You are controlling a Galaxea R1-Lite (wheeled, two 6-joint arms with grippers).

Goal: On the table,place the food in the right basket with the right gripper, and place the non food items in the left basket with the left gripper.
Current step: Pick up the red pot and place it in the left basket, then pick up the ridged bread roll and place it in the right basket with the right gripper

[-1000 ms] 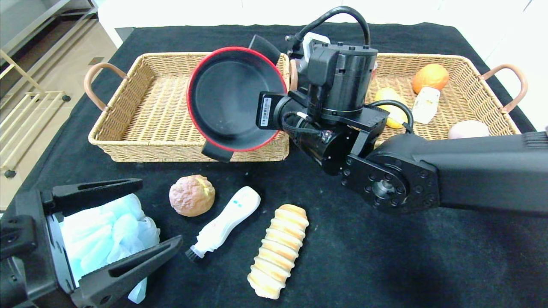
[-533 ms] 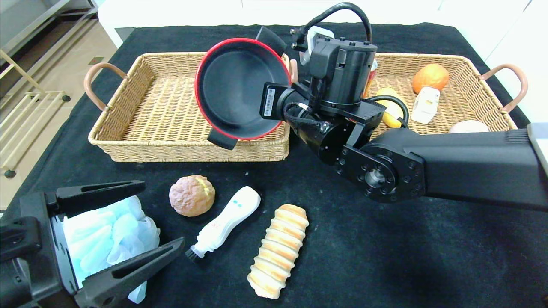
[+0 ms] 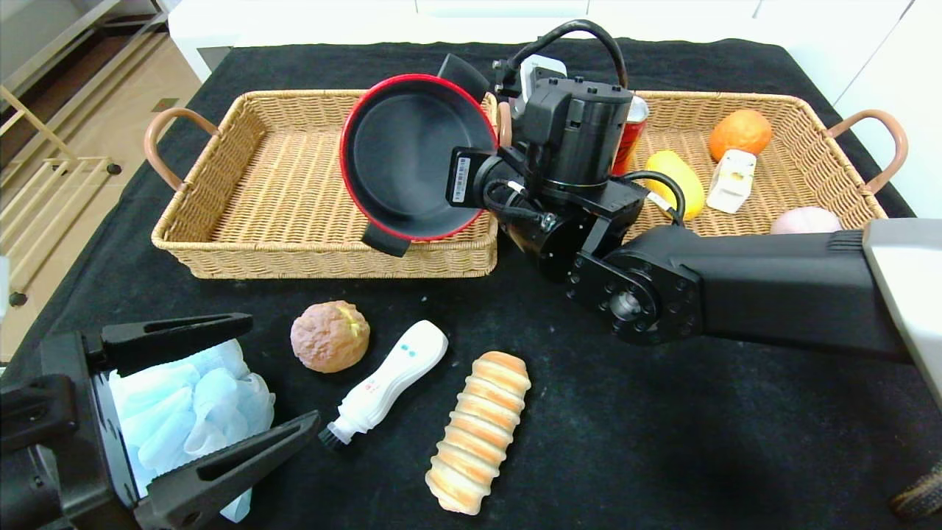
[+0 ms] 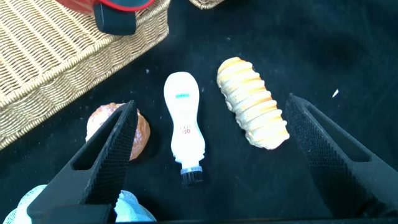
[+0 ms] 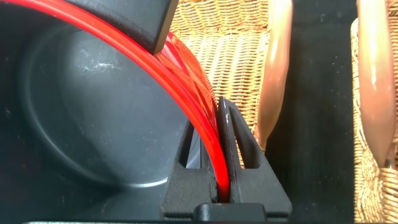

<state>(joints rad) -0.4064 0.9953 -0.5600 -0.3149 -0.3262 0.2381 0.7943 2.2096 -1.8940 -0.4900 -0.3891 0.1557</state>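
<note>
Right pincer [image 3: 494, 163] pinches the pan [image 3: 417, 156] by its red rim, tilted over the left basket [image 3: 257, 184]. Left pincer [image 3: 213, 397] spread wide above the sponge [image 3: 188, 405], brush [image 3: 386, 383] just beyond.

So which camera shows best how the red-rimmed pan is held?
The right wrist view: the right gripper pinches the pan rim between shut fingers. The head view shows the whole pan over the left basket; the left wrist view shows only its edge.
</note>
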